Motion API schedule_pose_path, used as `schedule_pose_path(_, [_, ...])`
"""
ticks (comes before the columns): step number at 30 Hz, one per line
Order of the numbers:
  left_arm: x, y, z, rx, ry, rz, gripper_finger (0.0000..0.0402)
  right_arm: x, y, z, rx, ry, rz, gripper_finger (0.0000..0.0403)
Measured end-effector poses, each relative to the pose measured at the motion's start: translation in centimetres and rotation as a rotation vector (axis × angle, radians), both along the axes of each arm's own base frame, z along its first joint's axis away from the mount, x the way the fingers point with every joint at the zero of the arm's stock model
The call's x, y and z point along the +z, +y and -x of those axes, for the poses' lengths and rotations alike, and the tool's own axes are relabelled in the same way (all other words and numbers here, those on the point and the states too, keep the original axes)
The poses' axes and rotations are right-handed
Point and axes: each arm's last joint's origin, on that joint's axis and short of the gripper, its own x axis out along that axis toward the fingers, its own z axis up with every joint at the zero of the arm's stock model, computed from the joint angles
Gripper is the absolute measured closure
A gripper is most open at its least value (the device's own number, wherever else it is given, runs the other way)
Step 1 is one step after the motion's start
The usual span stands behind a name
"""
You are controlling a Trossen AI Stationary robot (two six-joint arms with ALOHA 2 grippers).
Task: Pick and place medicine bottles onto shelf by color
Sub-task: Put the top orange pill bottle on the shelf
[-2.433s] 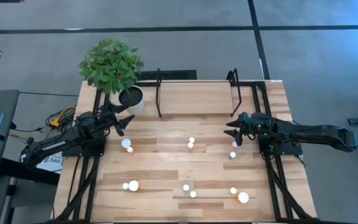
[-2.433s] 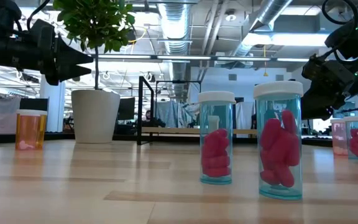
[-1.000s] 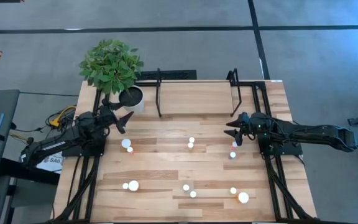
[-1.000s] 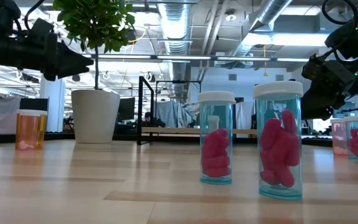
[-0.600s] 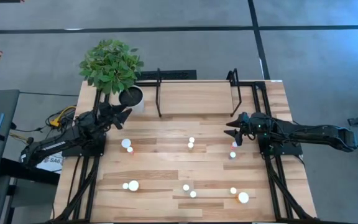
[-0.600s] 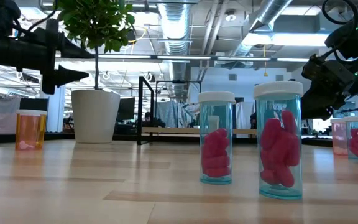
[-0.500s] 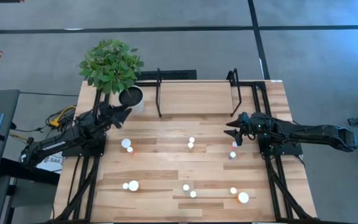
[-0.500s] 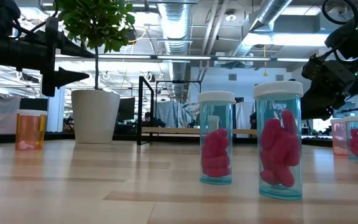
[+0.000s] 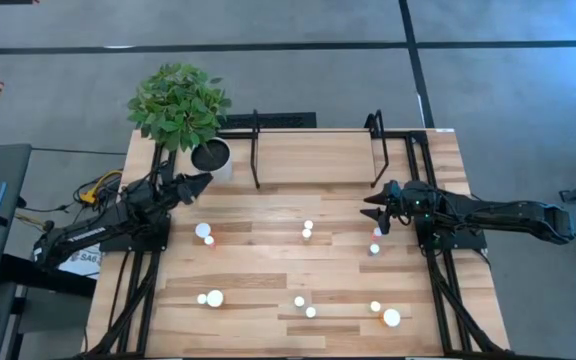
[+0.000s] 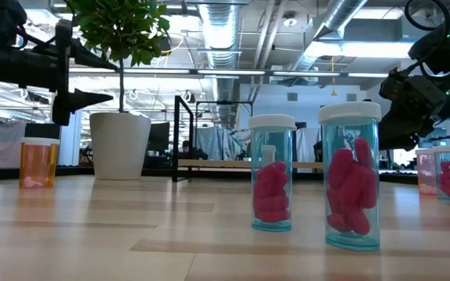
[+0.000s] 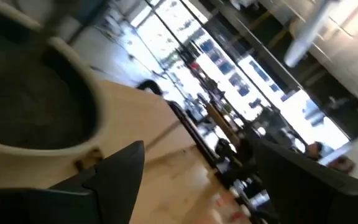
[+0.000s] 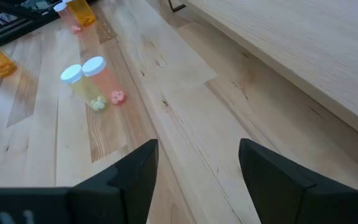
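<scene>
The left gripper (image 9: 200, 181) hangs open and empty just beside the white plant pot (image 9: 211, 157), with the nearest medicine bottles (image 9: 205, 234) on the table below it. The right gripper (image 9: 372, 207), jaws parted and empty, hovers beside the shelf (image 9: 313, 158), close to a bottle (image 9: 376, 233).

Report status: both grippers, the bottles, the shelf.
Left gripper open, empty, beside the white plant pot. Right gripper open, empty, near the light wooden shelf. White-capped medicine bottles all on the table; shelf bare.

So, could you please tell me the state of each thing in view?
left gripper: open, empty, raised beside the plant pot.
right gripper: open, empty, raised near the shelf.
shelf: bare.
medicine bottles: upright on the table, capped.
</scene>
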Motion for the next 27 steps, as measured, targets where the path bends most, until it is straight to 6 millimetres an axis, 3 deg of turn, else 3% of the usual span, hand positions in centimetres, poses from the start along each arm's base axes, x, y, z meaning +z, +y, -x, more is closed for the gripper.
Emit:
schedule_pose_path(16, [6.9, -0.6, 0.6, -0.102, -0.033, -0.054, 0.0111, 0.0, 0.0, 0.0, 0.0, 0.0, 0.0, 0.0154])
schedule_pose_path(27, [10.6, 0.3, -2.9, -0.273, 0.461, 0.114, 0.0111, 0.0, 0.0, 0.0, 0.0, 0.0, 0.0, 0.0154])
